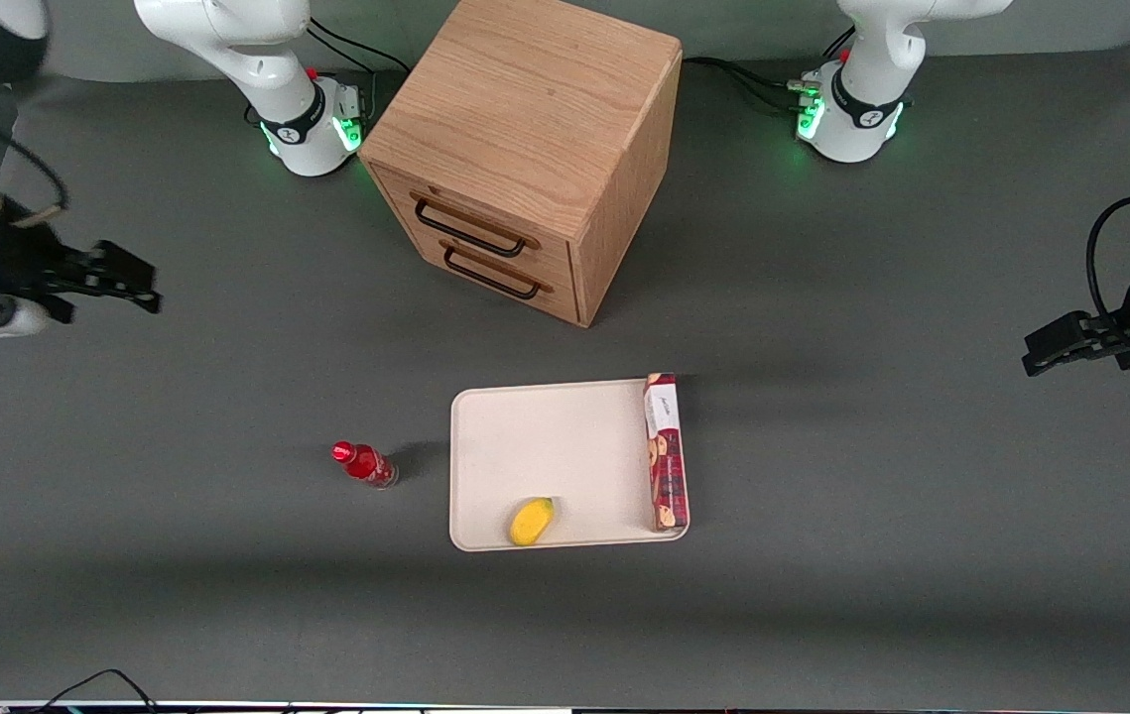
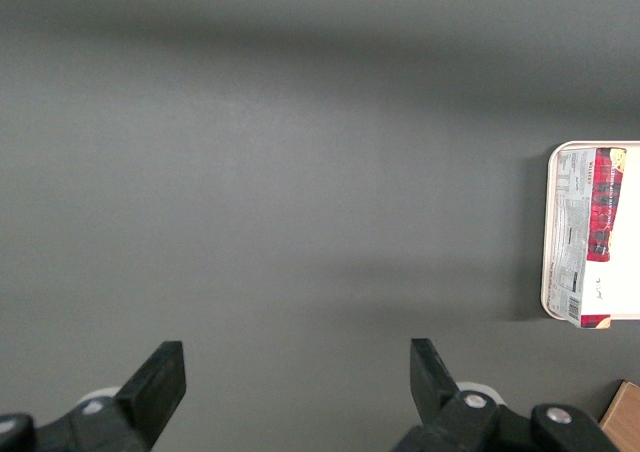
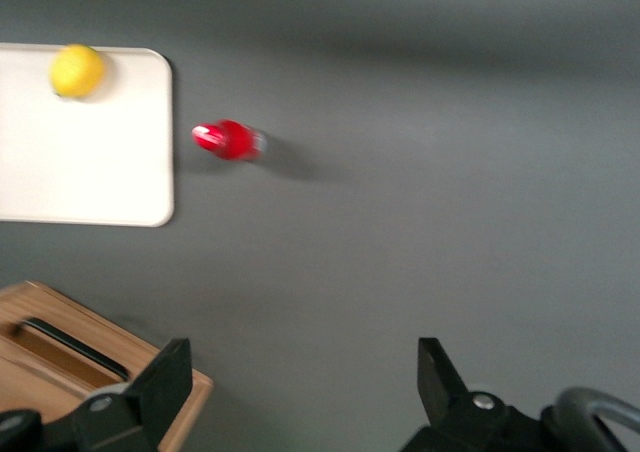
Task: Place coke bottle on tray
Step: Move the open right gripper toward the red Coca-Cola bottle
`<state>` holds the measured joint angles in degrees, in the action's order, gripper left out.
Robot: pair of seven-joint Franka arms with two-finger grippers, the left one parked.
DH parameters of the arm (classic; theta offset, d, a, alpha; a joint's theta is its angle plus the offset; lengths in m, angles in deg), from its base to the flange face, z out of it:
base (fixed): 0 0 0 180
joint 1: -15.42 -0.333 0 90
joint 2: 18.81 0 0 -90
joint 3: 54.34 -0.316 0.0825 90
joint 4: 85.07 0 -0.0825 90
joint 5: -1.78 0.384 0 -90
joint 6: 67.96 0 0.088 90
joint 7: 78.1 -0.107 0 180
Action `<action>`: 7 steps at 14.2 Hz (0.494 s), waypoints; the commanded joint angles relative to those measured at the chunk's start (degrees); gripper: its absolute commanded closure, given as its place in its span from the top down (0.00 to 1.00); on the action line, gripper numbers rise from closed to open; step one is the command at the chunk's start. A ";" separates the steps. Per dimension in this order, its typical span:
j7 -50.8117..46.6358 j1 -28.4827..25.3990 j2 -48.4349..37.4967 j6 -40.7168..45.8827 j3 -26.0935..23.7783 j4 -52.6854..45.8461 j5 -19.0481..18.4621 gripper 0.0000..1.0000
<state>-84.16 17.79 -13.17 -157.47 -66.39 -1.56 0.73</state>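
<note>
Gripper [image 1: 133, 283] spread wide, holding nothing, high over the working arm's end of the surface [image 1: 227, 595].
Coke bottle [image 1: 365, 464]: red cap, red label, clear base; upright just beside tray [image 1: 565, 436], at its 9 o'clock edge.

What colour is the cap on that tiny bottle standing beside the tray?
Red, clearest in the front view: the tiny red-labelled coke bottle.

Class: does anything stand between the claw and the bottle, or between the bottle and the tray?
Nothing visible: bare table separates the open claw from the bottle, which stands just beside the tray.
</note>
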 commanded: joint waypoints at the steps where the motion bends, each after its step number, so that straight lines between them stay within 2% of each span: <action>1: -9.19 -0.17 9.89 -0.40 -6.38 -6.78 -4.04 1.00; 4: -19.48 -0.70 16.58 -11.17 -10.70 -6.09 -7.47 1.00; 7: -24.33 -1.23 21.60 -20.93 -11.06 -1.70 -12.99 1.00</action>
<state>-104.86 16.72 5.38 -173.78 -76.99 -4.19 -8.64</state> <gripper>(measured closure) 0.000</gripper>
